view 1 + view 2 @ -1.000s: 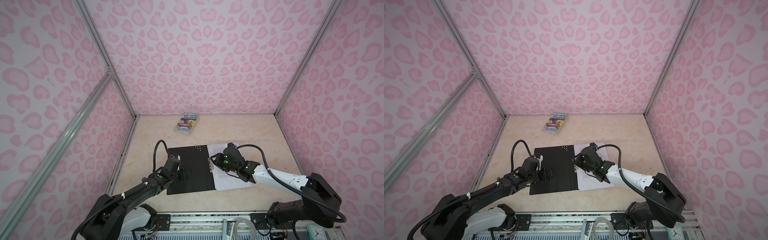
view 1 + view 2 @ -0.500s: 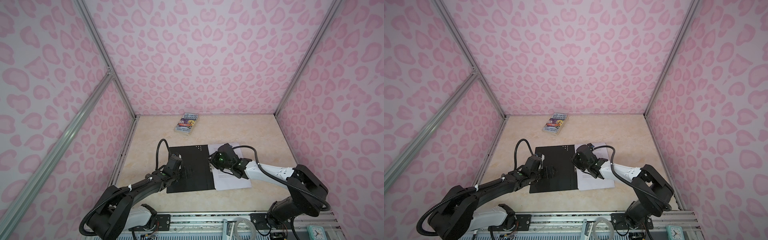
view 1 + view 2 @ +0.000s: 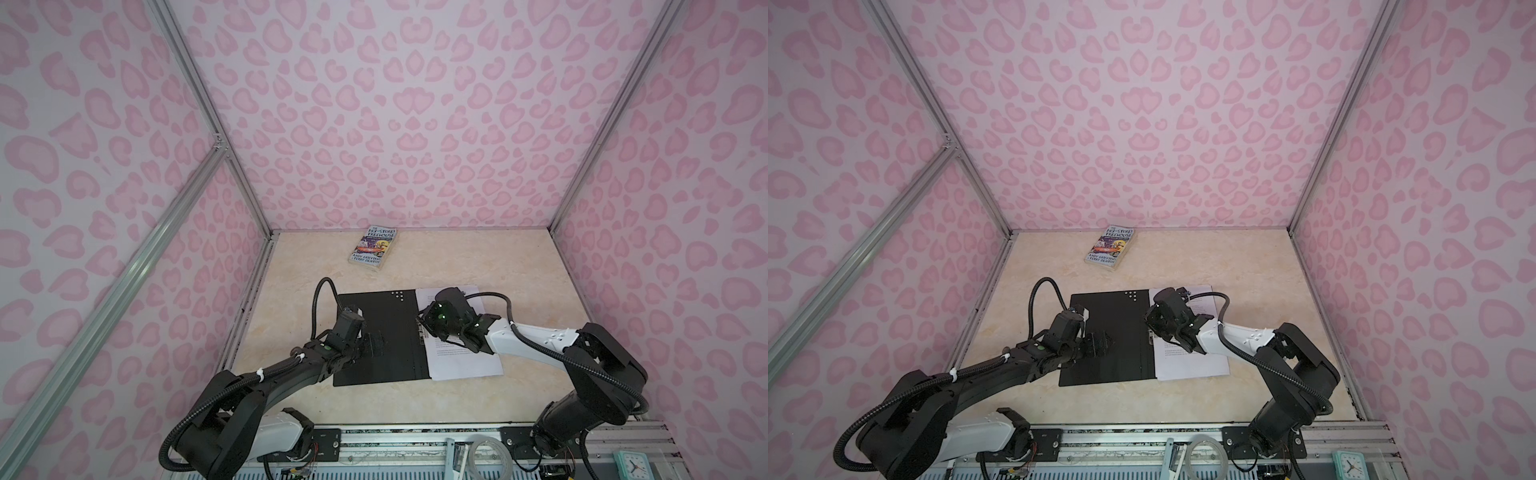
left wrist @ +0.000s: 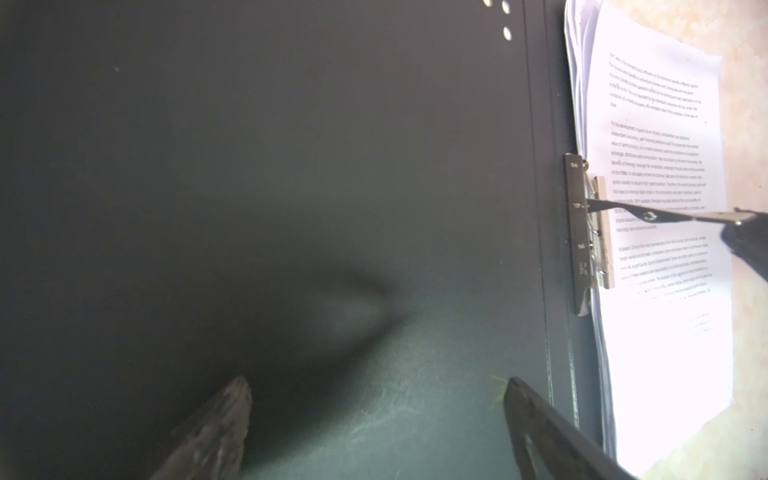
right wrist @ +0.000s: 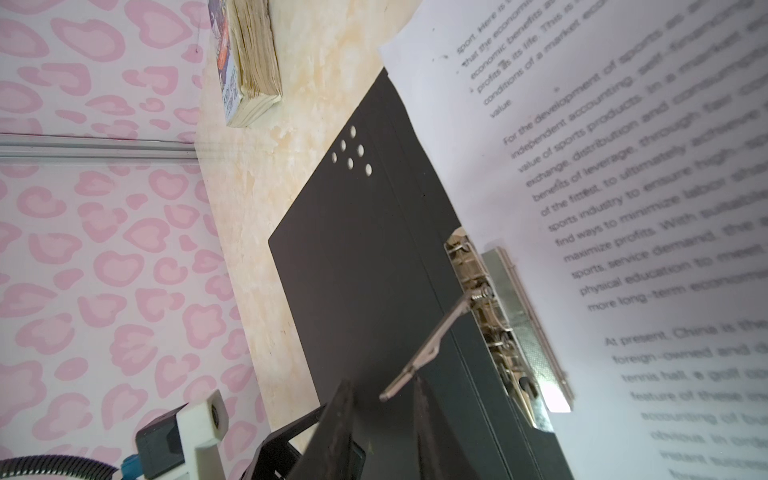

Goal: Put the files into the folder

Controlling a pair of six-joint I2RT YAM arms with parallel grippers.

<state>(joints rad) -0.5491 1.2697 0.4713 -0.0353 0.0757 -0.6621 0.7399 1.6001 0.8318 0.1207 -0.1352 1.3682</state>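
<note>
The paperback book (image 3: 372,249) at the back of the bench (image 3: 478,257), just above centre in both top views, reads "THE 143-STOREY TREEHOUSE", with "ANDY GRIFFITHS" and "TERRY DENTON" below. The top sheet of the files (image 3: 461,361) carries black print. The right wrist view gives "For the development", "maximize profits" and "At present, China is the". The folder (image 3: 390,311) lies open, black side up, at lower centre in both top views. The files lie on its right half, their left edge at the metal spine clip (image 5: 498,324), whose lever (image 5: 432,345) stands raised. Six white dots (image 5: 351,151) mark the cover's far corner. The left gripper (image 4: 374,399) is spread wide over the black left cover, holding nothing. The right gripper (image 5: 380,384), its arm hiding part of the sheets from above, stands narrowly parted around the lever's tip, one finger against it, a gap at the other. A teal clock (image 3: 631,465) sits at lower right. There is one book, one folder and one stack of sheets too close to count.
</note>
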